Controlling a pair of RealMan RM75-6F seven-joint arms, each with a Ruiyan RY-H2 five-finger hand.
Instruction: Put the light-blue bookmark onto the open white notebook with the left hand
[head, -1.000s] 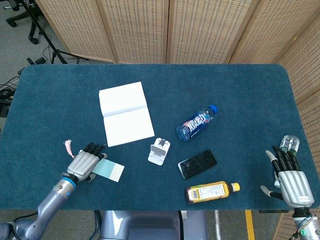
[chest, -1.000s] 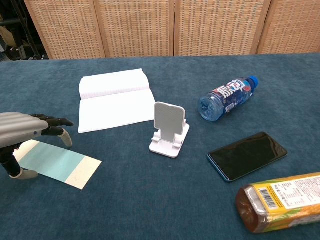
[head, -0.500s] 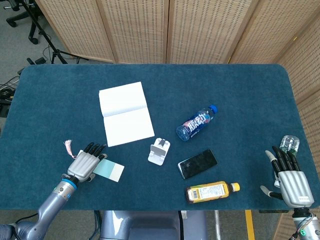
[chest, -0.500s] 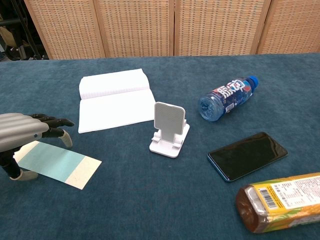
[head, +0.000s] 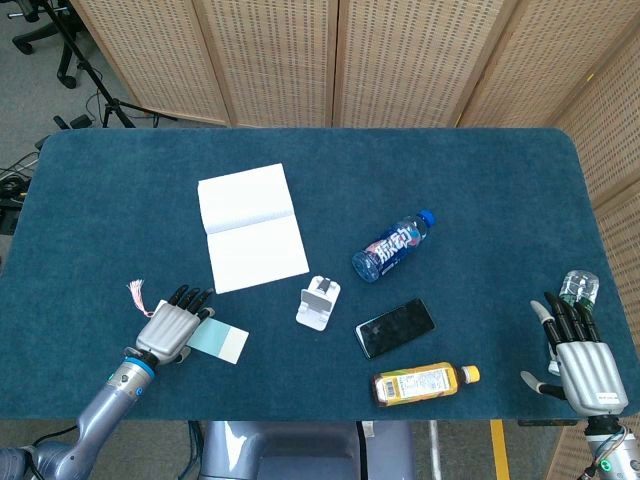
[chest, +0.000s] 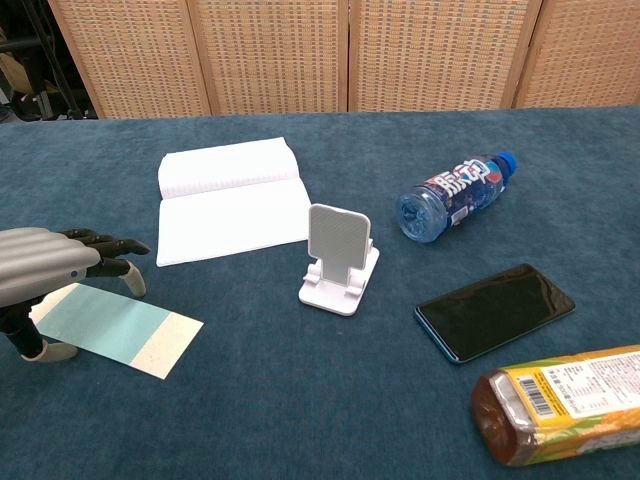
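Over the last second the left hand (head: 170, 326) was kept still toward the lower-left corner of the head view; nothing was shifted. The light-blue bookmark (chest: 112, 327) was left flat on the table (head: 480, 190), lower left in both views, with the same outline as in the earlier frames, so it was judged not yet picked up. In the chest view the left hand (chest: 45, 270) was seen held flat over the bookmark's near end, fingers extended and only slightly spread, thumb tip down beside the card; nothing was gripped, though whether the thumb touched the card could not be told. The open white notebook (head: 250, 228) lay in the upper left, well apart from the bookmark. The grasp was judged still pending. The right hand (head: 580, 355), at the lower-right edge, was kept open and empty, unchanged from before.
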